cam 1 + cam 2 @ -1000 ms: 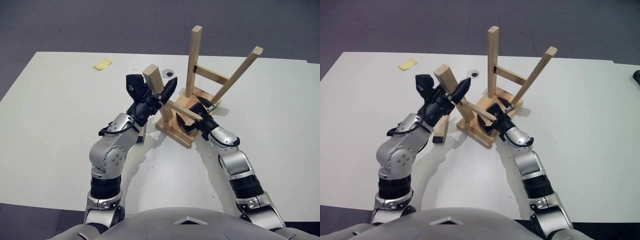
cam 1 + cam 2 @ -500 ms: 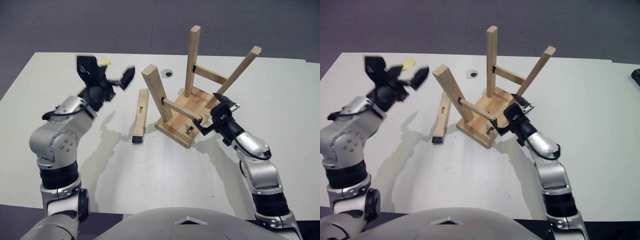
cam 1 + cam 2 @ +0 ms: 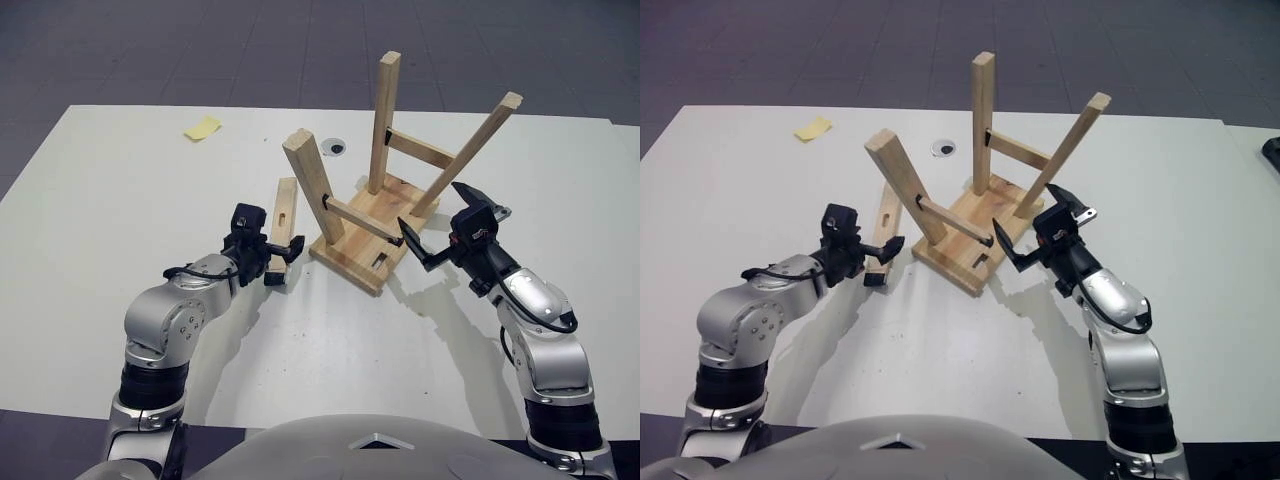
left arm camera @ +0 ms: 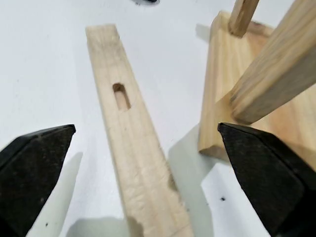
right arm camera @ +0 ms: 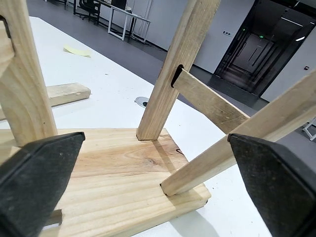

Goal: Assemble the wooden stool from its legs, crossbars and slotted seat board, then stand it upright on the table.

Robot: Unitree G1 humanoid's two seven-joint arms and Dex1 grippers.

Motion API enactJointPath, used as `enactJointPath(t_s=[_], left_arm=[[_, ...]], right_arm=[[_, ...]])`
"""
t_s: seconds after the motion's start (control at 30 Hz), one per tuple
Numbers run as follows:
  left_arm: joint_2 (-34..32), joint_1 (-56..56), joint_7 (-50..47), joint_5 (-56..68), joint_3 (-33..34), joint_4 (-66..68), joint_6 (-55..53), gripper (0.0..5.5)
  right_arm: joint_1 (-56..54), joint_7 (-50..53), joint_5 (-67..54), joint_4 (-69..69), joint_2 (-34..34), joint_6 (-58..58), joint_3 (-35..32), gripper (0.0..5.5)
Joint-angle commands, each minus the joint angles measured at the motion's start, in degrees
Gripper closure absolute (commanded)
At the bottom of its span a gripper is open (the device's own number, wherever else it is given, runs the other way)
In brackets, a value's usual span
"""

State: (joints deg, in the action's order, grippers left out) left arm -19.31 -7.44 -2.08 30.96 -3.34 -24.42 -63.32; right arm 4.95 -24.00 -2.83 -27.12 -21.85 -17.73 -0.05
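Silver arm shells point(image 3: 160, 322), black ribbed joint bands point(image 3: 150, 384), small screws point(image 3: 190, 318), thin cables point(image 3: 185, 270), black wedge jaws

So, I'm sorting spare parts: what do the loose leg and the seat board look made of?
Loose leg: pale wood, probably unfinished; lengthwise grain shows, matt surface. Seat board: the same light wood, seemingly bare; wavy grain and a small dark mark show.

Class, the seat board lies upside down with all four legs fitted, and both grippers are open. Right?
No. Only three legs stand in the seat board; the fourth leg lies flat on the table beside it, as the left eye view shows. The left gripper and right gripper are open.
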Motion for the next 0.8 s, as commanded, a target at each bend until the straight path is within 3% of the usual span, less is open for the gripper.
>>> enactJointPath(t_s=[0.03, 0.37, 0.5, 0.67, 0.8], left_arm=[[0.25, -0.31, -0.02, -2.42, -0.64, 2.25, -3.23, 0.39], [-4.89, 4.25, 10.02, -0.87, -5.92, 1.99, -11.78, 1.92], [-9.43, 5.36, 13.55, -3.72, -6.92, 5.2, -8.41, 2.51], [-10.47, 5.6, 14.44, -7.48, -7.08, 11.6, -3.6, 3.29], [-10.09, 5.61, 15.86, -8.39, -8.31, 13.51, -0.86, 3.39]], right_arm=[[-0.47, 0.58, -0.36, -0.53, 0.37, -0.4, 0.2, 0.1], [-1.84, 2.07, -0.94, -1.13, 0.52, -0.33, -0.93, 0.1], [-2.61, 2.5, -1.37, -1.69, 0.23, -0.64, -1.67, 0.1], [-4.86, 2.73, -1.64, -1.2, 0.28, -0.94, -2.13, 0.1], [-6.14, 2.72, -1.38, -0.37, 0.21, -0.76, -2.09, 0.1]])
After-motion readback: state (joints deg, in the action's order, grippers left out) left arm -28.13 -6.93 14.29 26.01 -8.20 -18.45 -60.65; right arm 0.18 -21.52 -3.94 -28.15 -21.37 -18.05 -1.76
